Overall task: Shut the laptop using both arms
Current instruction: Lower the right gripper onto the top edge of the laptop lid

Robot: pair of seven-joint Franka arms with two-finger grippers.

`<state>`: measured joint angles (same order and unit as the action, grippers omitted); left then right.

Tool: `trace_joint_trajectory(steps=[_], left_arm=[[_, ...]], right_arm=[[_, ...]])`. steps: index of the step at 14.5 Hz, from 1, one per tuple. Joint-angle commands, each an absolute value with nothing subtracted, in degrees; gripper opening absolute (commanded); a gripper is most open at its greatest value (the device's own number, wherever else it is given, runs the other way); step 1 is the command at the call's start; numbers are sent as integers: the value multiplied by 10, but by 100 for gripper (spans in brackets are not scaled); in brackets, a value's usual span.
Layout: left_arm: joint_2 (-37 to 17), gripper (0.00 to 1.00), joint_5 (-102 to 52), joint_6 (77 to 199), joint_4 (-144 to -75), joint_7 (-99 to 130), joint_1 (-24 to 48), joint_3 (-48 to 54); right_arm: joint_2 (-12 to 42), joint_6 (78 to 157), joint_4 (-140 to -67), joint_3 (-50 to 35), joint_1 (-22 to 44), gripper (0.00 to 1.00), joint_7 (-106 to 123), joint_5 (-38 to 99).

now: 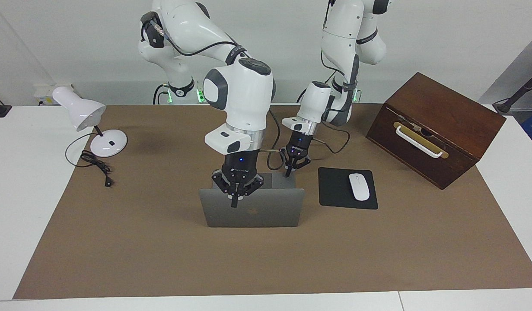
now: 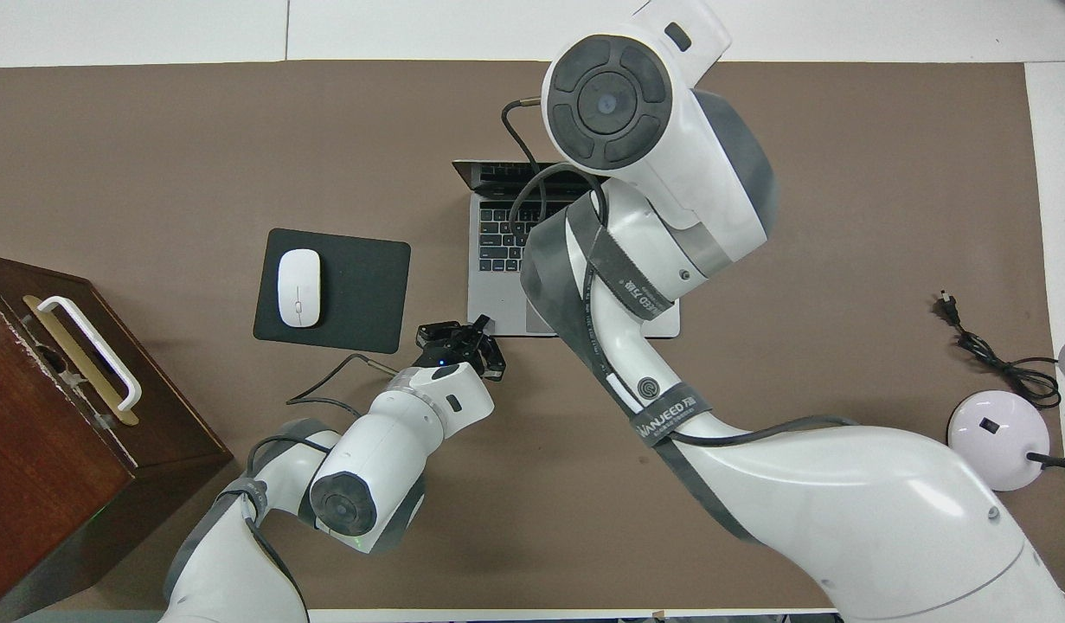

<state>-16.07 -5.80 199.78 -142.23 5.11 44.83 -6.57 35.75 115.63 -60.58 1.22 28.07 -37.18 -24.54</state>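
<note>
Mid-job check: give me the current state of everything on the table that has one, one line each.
laptop: open, lid upright
right gripper: at the lid's top edge
left gripper: down at the laptop base's corner nearest the mousepad
wooden box: lid closed
lamp: unplugged, plug lying on the mat
mouse: resting on mousepad

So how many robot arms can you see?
2. The right arm reaches over the open laptop, its right gripper at the lid's top edge. The left gripper is by the laptop's corner near the mousepad.
</note>
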Motion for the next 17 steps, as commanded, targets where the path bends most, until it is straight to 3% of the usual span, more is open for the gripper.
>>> trace_joint_trajectory(steps=[1,17], left_arm=[[-206,0,-62,2007,-1406,44,461,-76],[-217,0,-62,2007,-1401,43,462,-76]], right_arm=[[374,1165,-578,18,286,0,-347,-258],[410,1235,-572,24,288,0,-358,-251]])
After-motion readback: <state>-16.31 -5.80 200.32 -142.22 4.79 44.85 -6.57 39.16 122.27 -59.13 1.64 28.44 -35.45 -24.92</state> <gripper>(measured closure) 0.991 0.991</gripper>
